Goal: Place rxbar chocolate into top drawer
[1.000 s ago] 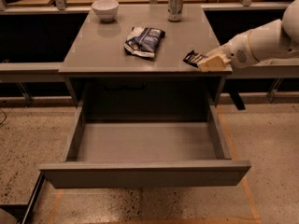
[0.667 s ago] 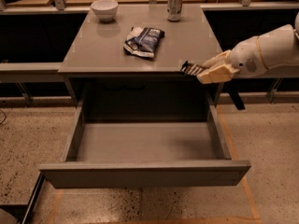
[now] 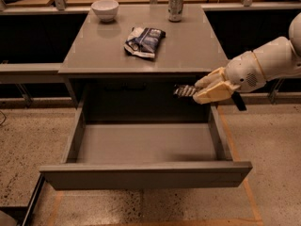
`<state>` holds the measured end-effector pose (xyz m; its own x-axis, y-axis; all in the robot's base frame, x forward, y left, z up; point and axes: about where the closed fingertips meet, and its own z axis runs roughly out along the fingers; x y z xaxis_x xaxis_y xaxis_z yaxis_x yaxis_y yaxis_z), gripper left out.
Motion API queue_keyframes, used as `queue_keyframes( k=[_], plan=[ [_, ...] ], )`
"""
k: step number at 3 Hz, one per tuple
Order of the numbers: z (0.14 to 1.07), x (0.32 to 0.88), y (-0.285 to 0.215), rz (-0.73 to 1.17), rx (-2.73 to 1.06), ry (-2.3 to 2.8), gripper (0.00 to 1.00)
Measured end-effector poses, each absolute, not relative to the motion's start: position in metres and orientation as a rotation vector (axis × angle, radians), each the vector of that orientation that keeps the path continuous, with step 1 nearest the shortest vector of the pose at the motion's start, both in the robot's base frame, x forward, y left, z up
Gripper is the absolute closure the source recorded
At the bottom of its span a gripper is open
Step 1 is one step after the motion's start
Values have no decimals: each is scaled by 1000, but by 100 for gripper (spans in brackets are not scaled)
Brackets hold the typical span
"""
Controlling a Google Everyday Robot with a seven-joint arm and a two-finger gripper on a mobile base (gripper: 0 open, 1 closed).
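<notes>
My gripper (image 3: 201, 91) hung just out past the front edge of the table (image 3: 197, 51), on the right side as the camera saw it, over the back right corner of the open drawer (image 3: 146, 177). My jaws were pinching the snack bar (image 3: 184, 91) by one end. The rest of its dark wrapper stuck out roughly level toward the drawer's middle, in the air and touching neither the table nor the drawer. My white arm (image 3: 268, 62) came in from the right at about the height of the tabletop.

The drawer stood pulled well out. Its grey floor was in plain view, and its flat front panel was the part nearest the camera.

On the tabletop lay a crumpled blue-and-white chip bag (image 3: 145, 42) near the middle. A white bowl (image 3: 105, 9) sat at the far left corner and a can (image 3: 175, 5) stood upright toward the far right. All three were well apart from one another and from my gripper. Under everything was a speckled floor (image 3: 28, 145).
</notes>
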<state>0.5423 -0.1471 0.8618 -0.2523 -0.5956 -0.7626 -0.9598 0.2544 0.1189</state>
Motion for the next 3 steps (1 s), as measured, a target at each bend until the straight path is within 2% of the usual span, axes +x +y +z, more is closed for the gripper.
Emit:
queue_keyframes(
  k=[1,3],
  plan=[
    [856,548,-142,724,-1455,1980,100],
    [775,520,-141,772,-1522,2113,100]
  ],
)
